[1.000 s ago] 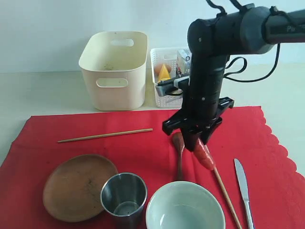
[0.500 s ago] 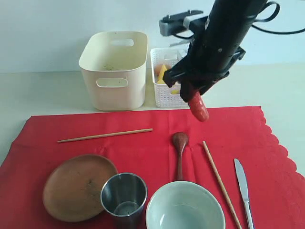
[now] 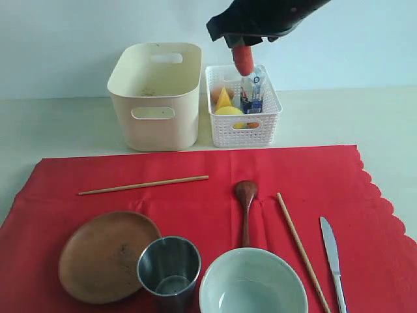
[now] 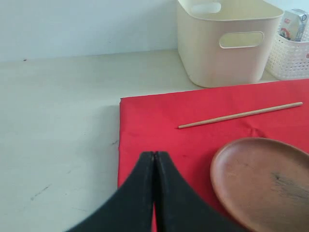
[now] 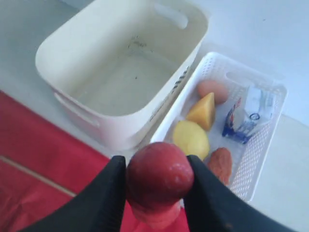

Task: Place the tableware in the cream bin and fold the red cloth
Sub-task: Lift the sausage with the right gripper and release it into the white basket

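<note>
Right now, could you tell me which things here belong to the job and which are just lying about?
Job: cream bin, red cloth, plate, steel cup, bowl, spoon, two chopsticks, knife, white basket, sausage in right gripper.
Bystanders: egg, cheese wedge, lemon, milk carton.

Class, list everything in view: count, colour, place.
bin: one, cream, behind cloth
basket: one, white, beside bin
egg: one, tan, basket
cheese: one, orange, basket
lemon: one, yellow, basket
carton: one, white-blue, basket
sausage: two, red, one held, one in basket
cloth: one, red, table
plate: one, brown, cloth
cup: one, steel, cloth
bowl: one, pale, cloth
spoon: one, dark, cloth
chopsticks: two, tan, cloth
knife: one, silver, cloth
left gripper: one, black, shut, near cloth
right gripper: one, black, holding sausage
</note>
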Available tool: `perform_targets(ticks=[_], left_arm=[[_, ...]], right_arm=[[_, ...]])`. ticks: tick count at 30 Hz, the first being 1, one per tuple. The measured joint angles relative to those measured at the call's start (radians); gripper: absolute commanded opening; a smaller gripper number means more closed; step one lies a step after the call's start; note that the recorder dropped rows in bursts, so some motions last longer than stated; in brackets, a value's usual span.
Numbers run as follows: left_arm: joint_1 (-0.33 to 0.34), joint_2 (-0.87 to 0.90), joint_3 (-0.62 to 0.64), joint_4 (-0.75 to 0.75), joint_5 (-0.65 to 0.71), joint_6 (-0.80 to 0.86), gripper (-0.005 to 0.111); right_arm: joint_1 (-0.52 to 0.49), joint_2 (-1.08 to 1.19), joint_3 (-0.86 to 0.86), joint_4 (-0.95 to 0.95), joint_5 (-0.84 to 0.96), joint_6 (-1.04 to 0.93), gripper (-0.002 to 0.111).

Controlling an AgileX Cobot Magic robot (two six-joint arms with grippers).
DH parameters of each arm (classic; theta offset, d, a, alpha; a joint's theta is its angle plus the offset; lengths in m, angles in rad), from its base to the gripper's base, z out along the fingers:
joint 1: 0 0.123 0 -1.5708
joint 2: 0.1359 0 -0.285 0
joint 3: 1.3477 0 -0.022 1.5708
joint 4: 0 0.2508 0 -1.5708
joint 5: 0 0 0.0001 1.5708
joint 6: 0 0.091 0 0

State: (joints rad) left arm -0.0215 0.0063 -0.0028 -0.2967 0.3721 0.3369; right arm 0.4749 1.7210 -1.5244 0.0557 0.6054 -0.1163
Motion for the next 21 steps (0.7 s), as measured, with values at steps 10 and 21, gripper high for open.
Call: perform_targets(ticks=[10, 21], left_arm=[[0.000, 0.000, 0.000, 0.000, 0.000, 0.000, 0.000], [0.000, 0.000, 0.000, 0.000, 0.000, 0.000, 0.000]], right_arm=[[-0.102, 0.291, 0.000, 0.000, -0.361, 0.037, 0.000], [-0.114, 0.449, 0.000, -0.028, -0.587, 0.017, 0.000]])
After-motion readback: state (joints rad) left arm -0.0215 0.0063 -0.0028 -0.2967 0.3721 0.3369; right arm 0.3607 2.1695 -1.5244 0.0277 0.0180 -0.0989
